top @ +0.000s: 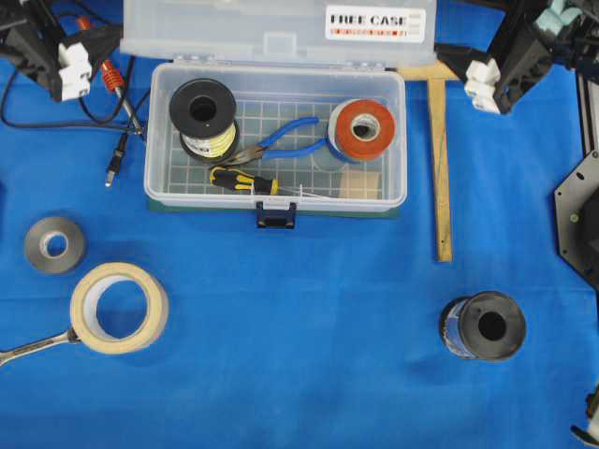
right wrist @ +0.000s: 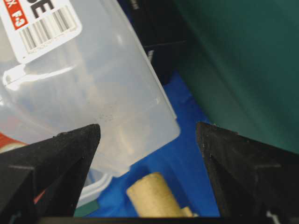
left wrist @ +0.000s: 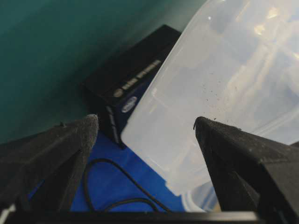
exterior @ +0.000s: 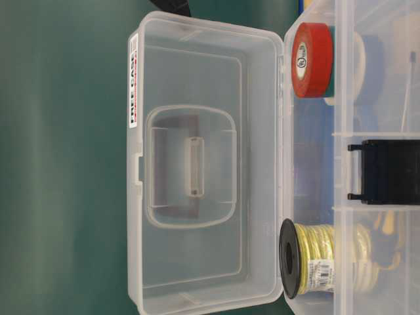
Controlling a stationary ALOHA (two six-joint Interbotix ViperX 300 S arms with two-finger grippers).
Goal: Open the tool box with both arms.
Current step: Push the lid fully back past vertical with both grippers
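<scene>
- The tool box [top: 276, 145] sits at the far middle of the table [top: 309, 327], on the blue cloth, its lid [top: 278, 30] swung about upright and standing open behind the tray.
- Inside I see a yellow wire spool [top: 204, 117], blue pliers [top: 281, 140], a screwdriver [top: 241, 181] and red tape [top: 363, 129]; the dark latch [top: 276, 216] hangs loose at the front edge.
- My left gripper [left wrist: 145, 128] is spread wide and empty, near the lid's left corner but apart from it.
- My right gripper [right wrist: 147, 133] is likewise wide and empty, by the lid's right corner under the sticker [top: 367, 22], touching nothing.
- I judge the opening itself not quite done: lid up, latch free, both grippers off the box.
- What remains, I think, is to tip the lid further back, then draw both arms clear without brushing it, since a nudge could tip it forward and shut it again.
</scene>
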